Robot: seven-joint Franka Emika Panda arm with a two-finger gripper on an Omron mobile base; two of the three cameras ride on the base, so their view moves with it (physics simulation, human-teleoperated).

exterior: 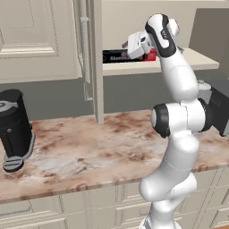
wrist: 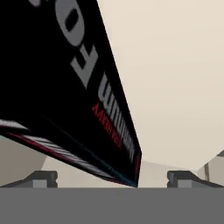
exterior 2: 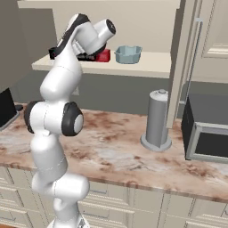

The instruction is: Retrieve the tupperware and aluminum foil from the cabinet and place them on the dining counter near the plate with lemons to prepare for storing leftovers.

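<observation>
Left base view: a marbled tabletop (exterior: 89, 147) with cream drawers is spread across the lower half, and the cabinet (exterior: 96, 62) is seen above it with its door swung open. The arm is raised from 5 o'clock to the cream shelf (exterior: 197, 60). A dark cylindrical appliance (exterior: 14, 127) is stood at 9 o'clock on the tabletop. In the right base view a grey canister (exterior 2: 158, 120) and a dark microwave (exterior 2: 205, 133) are placed toward 3 o'clock. The foil (wrist: 65, 87) is lain on the shelf, just ahead of the end effector (wrist: 113, 177), whose fingers (wrist: 41, 178) are spread apart with the box end between them. The tub (exterior 2: 128, 54) is set on the shelf at 3 o'clock of the foil.
</observation>
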